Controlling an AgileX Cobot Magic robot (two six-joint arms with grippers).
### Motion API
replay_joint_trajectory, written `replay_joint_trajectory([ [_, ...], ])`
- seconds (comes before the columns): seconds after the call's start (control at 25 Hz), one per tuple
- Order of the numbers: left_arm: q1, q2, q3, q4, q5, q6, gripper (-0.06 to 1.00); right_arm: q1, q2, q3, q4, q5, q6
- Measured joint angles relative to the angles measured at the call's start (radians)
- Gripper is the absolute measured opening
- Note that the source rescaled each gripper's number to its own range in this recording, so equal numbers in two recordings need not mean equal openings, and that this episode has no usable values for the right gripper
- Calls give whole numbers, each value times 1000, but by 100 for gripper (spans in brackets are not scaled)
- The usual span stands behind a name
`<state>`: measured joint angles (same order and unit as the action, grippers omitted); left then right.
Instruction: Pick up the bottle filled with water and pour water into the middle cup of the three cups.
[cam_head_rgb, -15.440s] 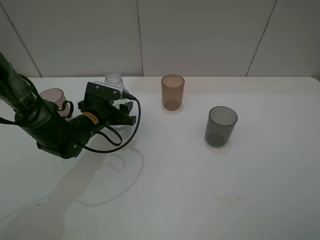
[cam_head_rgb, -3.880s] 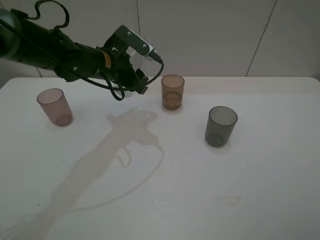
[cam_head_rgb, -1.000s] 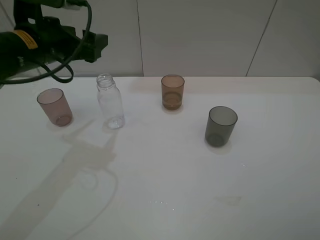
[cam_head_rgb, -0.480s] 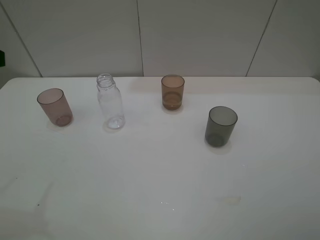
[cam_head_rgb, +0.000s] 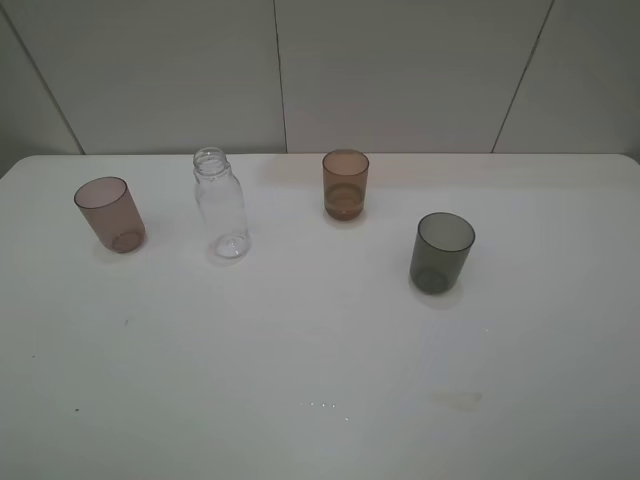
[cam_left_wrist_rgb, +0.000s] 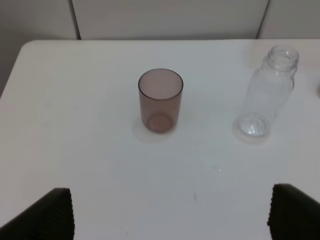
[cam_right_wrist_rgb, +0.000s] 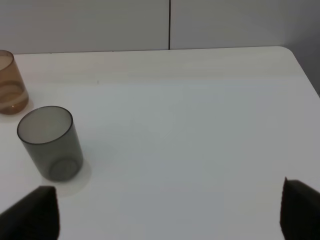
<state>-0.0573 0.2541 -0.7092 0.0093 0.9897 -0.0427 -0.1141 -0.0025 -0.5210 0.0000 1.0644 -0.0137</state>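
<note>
Exterior high view shows the left arm gone from the scene it filled earlier, leaving the bottle (cam_head_rgb: 221, 205) upright on the table (cam_head_rgb: 320, 360) between the pinkish cup (cam_head_rgb: 110, 214) and the middle cup (cam_head_rgb: 345, 184), touching neither. That amber cup holds liquid, so the pour looks done. Left gripper (cam_left_wrist_rgb: 170, 212) and right gripper (cam_right_wrist_rgb: 170, 210) both stand spread, holding nothing.

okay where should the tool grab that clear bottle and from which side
Probably around the bottle's straight body, below the rounded shoulders, coming in level from the front. It stands upright and apart from the pinkish-brown cup and the middle cup, so an open tool has room on both sides; the narrow threaded neck offers less hold.
</note>
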Motion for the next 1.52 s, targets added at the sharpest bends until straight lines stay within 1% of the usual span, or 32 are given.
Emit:
replay_joint_trajectory([
  [0.2,-24,-111,55,-65,111,10,98,0,0,0,0,0,0],
  [0.32,-25,-183,101,-69,145,19,98,0,0,0,0,0,0],
  [0.44,-25,-251,147,-69,155,25,98,0,0,0,0,0,0],
  [0.6,-25,-259,165,-63,154,28,98,0,0,0,0,0,0],
  [0.76,-25,-260,194,-27,98,31,98,0,0,0,0,0,0],
  [0.92,-30,-260,203,-9,79,31,98,0,0,0,0,0,0],
  [1.52,-30,-260,204,-9,75,31,98,0,0,0,0,0,0],
])
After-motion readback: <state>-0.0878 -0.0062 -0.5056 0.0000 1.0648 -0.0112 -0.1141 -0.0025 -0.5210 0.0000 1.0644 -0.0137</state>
